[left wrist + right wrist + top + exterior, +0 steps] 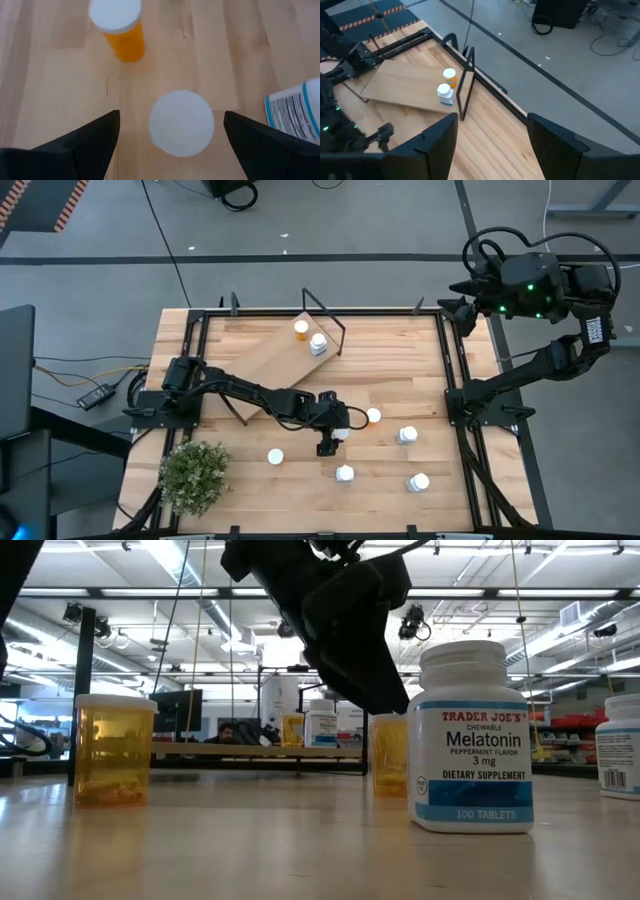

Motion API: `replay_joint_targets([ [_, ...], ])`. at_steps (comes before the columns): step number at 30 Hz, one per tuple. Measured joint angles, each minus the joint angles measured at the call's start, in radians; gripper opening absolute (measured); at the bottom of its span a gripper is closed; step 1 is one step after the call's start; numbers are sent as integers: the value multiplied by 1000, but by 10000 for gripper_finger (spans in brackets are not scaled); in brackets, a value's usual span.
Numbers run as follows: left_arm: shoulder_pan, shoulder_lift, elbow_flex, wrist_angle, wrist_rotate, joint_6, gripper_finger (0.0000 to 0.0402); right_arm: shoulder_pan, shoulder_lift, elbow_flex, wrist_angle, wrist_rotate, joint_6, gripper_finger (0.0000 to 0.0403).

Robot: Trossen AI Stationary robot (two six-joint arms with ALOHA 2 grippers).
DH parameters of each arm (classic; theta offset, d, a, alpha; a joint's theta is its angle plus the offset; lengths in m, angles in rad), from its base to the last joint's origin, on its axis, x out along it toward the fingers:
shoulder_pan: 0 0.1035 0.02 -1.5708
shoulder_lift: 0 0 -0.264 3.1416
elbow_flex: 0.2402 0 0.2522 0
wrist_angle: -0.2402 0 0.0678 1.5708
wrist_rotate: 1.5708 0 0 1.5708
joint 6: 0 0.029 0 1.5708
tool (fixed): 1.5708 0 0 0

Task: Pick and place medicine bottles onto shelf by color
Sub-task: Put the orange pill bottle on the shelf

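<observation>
Between the black fingers [82, 150] of the left arm sits a plain white cap [181, 122]. Ahead of them stands an orange bottle [122, 31] with a white cap, and beside one finger a white bottle [297, 112] shows a blue-banded label with black print. The counter [60, 85] is pale, streaked wood. The Melatonin bottle [473, 736] is white, with red and black lettering above a blue band. Past the right arm's black fingers [425, 147], the light-wood shelf [405, 85] carries one orange [450, 77] and one white bottle [444, 95].
</observation>
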Motion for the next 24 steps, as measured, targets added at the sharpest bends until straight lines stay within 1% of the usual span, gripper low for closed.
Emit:
replay_joint_targets([
  [5,0,0,0,-1,1,46,360,0,7,0,0,7,13,245],
  [10,7,19,1,15,3,59,355,0,13,0,0,7,31,245],
  [11,8,20,-2,6,11,56,355,0,14,0,0,7,31,245],
  [13,9,37,3,43,27,54,355,0,16,0,0,7,32,245],
  [17,3,53,0,41,27,40,355,0,16,0,0,7,34,245],
  [21,2,53,3,47,23,-1,355,0,16,0,0,7,40,245],
  [24,3,30,4,48,18,-7,355,0,16,0,0,6,40,245],
])
